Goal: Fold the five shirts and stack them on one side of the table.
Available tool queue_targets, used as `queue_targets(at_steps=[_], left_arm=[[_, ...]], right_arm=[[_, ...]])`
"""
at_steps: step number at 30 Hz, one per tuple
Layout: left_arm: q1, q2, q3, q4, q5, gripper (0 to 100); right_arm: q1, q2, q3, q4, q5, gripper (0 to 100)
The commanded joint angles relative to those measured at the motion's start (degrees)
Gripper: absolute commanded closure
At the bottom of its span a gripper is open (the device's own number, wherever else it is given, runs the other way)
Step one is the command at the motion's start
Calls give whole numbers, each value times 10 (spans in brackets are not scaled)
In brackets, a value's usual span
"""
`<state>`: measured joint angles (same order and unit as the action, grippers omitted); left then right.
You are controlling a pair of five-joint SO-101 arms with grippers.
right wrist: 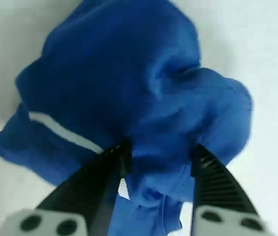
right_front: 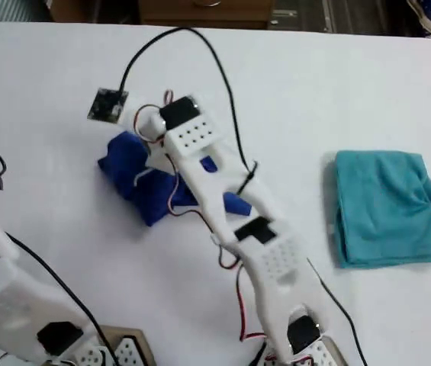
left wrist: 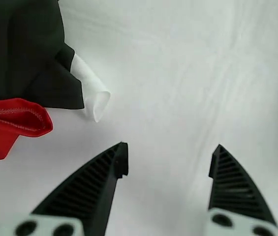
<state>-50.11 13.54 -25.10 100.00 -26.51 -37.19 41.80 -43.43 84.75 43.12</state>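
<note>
On the white table, the right gripper is down on a crumpled blue shirt, which lies at about nine o'clock from the table's middle. Its jaws are spread and straddle a bunched fold, with the tips sunk into the cloth but not pinched together. At three o'clock, well apart from it, a teal shirt lies folded into a neat rectangle.

The left arm sits at the seven o'clock corner. Its left gripper is wide open over bare tabletop and holds nothing. Ahead of it and off to one side lies a black shirt, with a red shirt touching its edge and a roll of white cloth poking out from under it.

A small dark square on a black cable, the right arm's wrist camera, shows above the table just beyond the blue shirt, towards eleven o'clock.
</note>
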Motion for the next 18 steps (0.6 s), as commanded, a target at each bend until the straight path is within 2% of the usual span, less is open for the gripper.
queue_targets(at_steps=[1,3,7,10,18], left_arm=[[-5,-38,0,-1,0,714],[-4,-38,0,-1,0,714],[-1,-36,0,-1,0,714],[12,-33,0,-1,1,714],[89,-33,0,-5,0,714]], right_arm=[[28,61,-62,4,16,797],[51,87,-84,19,17,821],[101,95,-142,74,16,992],[140,83,-198,124,18,981],[279,-24,-221,130,18,979]])
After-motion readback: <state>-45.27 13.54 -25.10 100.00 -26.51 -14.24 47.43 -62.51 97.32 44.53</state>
